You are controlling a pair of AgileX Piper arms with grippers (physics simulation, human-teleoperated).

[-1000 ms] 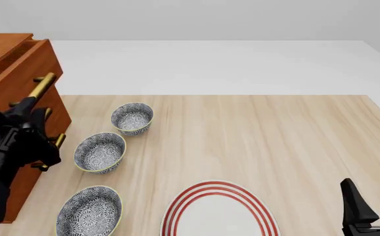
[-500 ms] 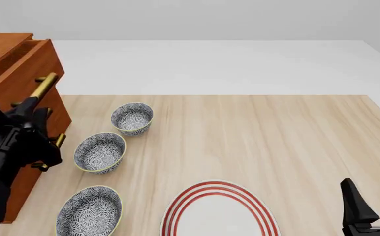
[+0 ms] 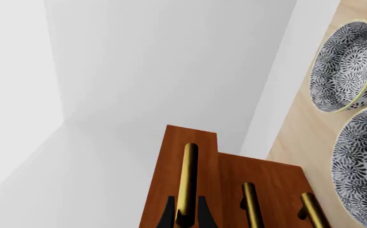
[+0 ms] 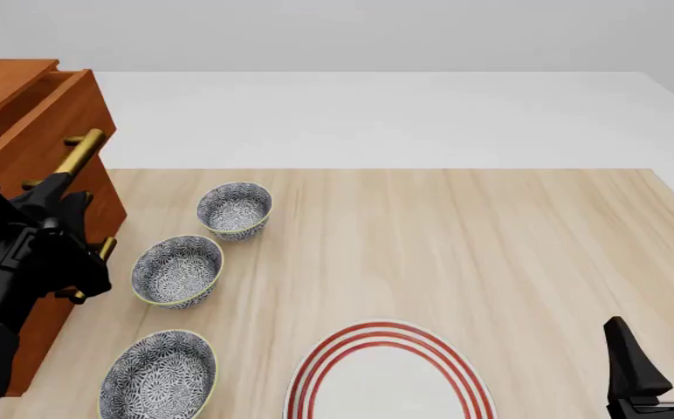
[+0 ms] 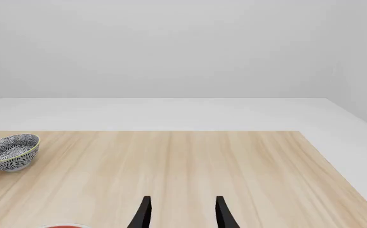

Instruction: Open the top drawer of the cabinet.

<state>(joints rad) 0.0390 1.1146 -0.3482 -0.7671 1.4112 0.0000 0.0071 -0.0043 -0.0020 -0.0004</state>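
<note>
The left pincer (image 3: pixel 185 216) is clamped on the top drawer (image 4: pixel 37 131) handle (image 3: pixel 187 178); the cabinet (image 4: pixel 17 262) is cropped. The right pincer (image 5: pixel 181 211) is spread above bare tabletop (image 4: pixel 454 244).

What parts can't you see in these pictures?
- Inside the top drawer: front view, cut off by the left edge.
- Lowest handle: front view, mostly behind the left gripper.
- Plate: front view, near part cut by the bottom edge.
- Right gripper: right wrist view, only its fingertips show.
</note>
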